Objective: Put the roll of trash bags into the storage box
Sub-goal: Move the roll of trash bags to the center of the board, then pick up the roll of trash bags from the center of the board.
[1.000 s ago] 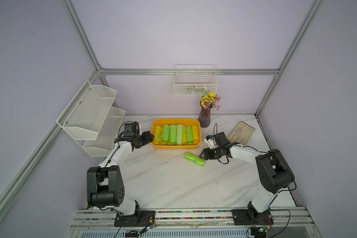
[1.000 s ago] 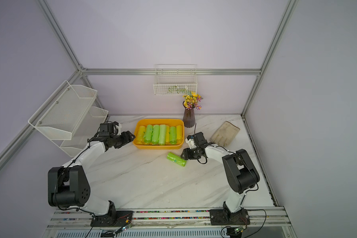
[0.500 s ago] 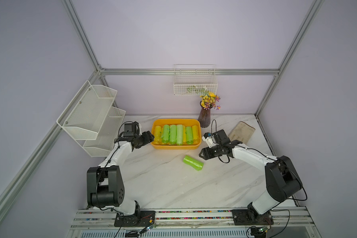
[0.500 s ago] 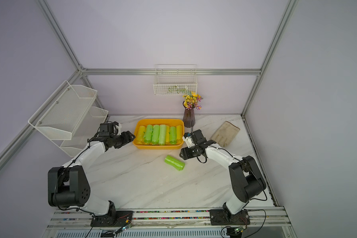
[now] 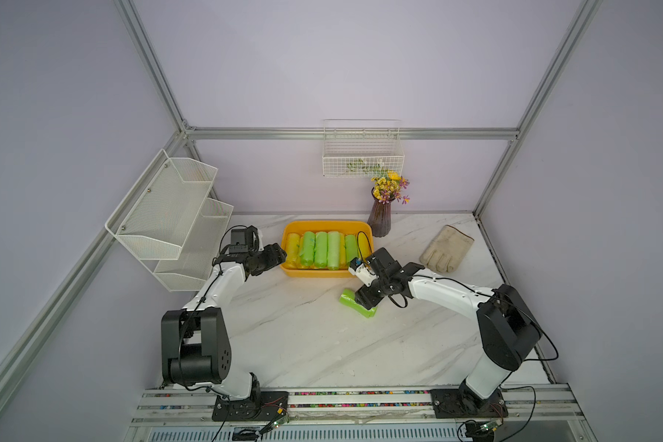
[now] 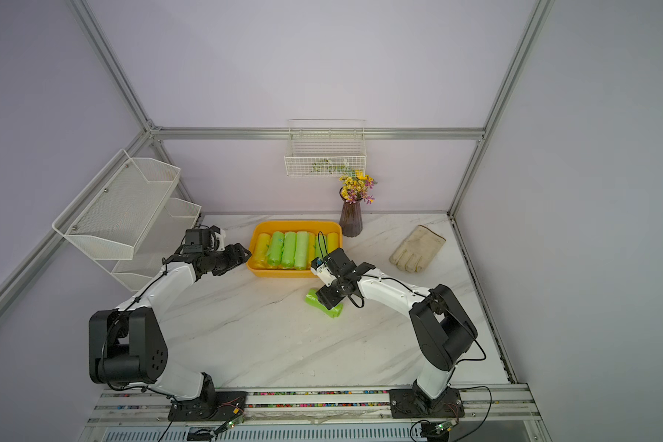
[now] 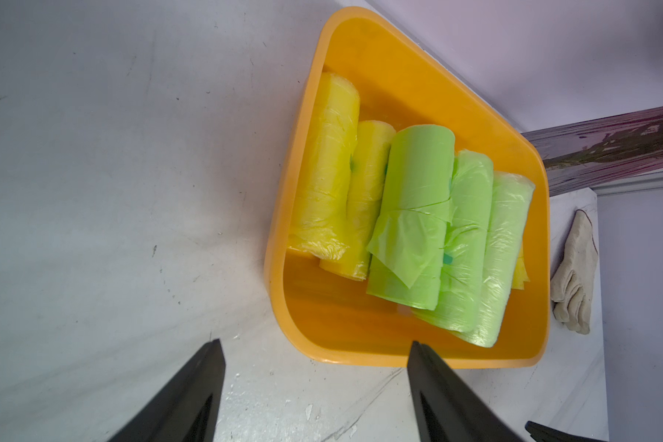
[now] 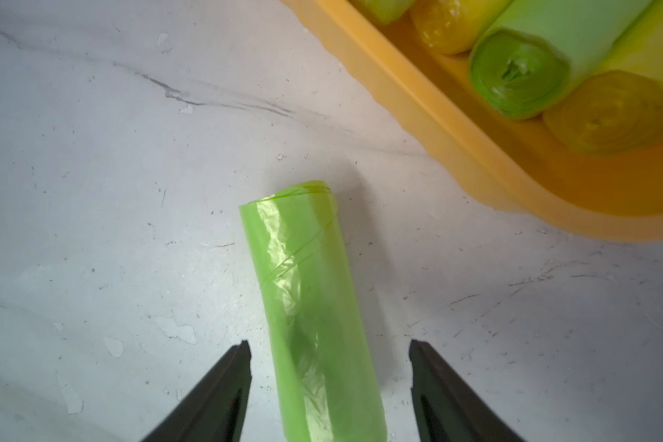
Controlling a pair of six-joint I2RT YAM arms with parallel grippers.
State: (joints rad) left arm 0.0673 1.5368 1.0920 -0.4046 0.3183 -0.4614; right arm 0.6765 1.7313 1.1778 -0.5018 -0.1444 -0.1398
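Observation:
A green roll of trash bags (image 8: 307, 291) lies on the marble table just in front of the storage box, seen in both top views (image 5: 348, 298) (image 6: 313, 299). My right gripper (image 8: 330, 348) (image 5: 365, 302) (image 6: 329, 300) hangs over its near end, open, one finger on each side with a gap to the roll. The orange-yellow storage box (image 5: 314, 272) (image 6: 280, 272) (image 7: 360, 340) (image 8: 418, 111) holds several green and yellow rolls side by side. Beside the box's left end my left gripper (image 7: 314, 344) (image 5: 278, 255) (image 6: 245, 254) stands open and empty.
A dark vase of flowers (image 5: 380, 220) stands right behind the box's right corner. A pale work glove (image 5: 446, 248) lies at the back right. A white mesh rack (image 5: 169, 214) hangs on the left wall, a wire basket (image 5: 362, 153) on the back wall.
My right gripper has opened wider and swung left over the green roll on the table. The left arm has not moved.

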